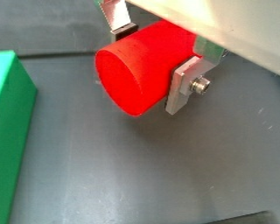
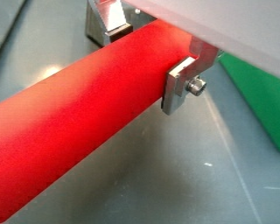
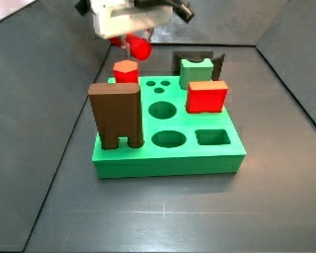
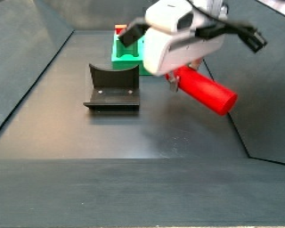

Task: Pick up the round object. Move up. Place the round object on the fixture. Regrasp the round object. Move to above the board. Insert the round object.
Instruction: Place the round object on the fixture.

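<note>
The round object [image 2: 84,114] is a long smooth red cylinder, and my gripper [image 2: 145,59] is shut on it near one end. Its flat round end [image 1: 129,80] faces the camera in a wrist view. In a side view the gripper [image 4: 181,76] holds the round object [image 4: 207,93] tilted in the air, off the floor and to the right of the fixture [image 4: 113,87]. The other side view shows the gripper [image 3: 134,38] and the round object [image 3: 138,45] behind the green board [image 3: 168,156], left of the fixture [image 3: 194,67].
On the board stand a tall brown block [image 3: 115,114], a red cube [image 3: 205,96] and a short red hexagonal peg [image 3: 125,71]. Open round and square holes [image 3: 168,136] show in its top. The board's edge [image 1: 4,114] lies close beside the gripper. Dark walls ring the floor.
</note>
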You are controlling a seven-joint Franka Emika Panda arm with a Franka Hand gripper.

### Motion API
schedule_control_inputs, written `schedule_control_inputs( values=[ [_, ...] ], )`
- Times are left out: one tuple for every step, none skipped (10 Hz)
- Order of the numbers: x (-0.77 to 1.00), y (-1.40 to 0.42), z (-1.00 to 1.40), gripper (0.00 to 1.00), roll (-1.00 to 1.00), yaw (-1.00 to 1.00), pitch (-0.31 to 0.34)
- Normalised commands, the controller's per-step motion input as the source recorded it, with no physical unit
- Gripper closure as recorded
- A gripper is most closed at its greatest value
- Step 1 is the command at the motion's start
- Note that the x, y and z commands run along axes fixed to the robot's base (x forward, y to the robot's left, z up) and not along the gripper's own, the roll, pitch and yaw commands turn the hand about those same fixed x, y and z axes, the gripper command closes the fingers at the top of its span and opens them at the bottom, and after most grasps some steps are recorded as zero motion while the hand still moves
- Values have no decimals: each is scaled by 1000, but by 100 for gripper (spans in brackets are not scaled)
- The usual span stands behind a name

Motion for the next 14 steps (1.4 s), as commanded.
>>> schedule_control_inputs(
  values=[
    [0,0,1000,100,0,0,0],
    [-3,1,1000,100,-18,1,2],
    [-9,-4,1000,100,-35,5,7],
    [-14,-6,1000,100,-53,10,12],
    [-15,-7,1000,100,-69,12,15],
    [-19,-9,1000,100,-85,12,17],
    [-25,-8,1000,100,-101,4,21],
    [-28,-6,1000,100,-114,-1,23],
    [-23,-3,835,100,-126,-9,26],
    [-19,-2,740,100,-128,-13,30],
    [-10,-2,549,100,-141,-19,39],
    [-4,0,408,100,-154,-23,47],
    [1,2,222,100,-157,-27,59],
    [1000,-258,-16,100,-114,-1000,-54]
  ],
)
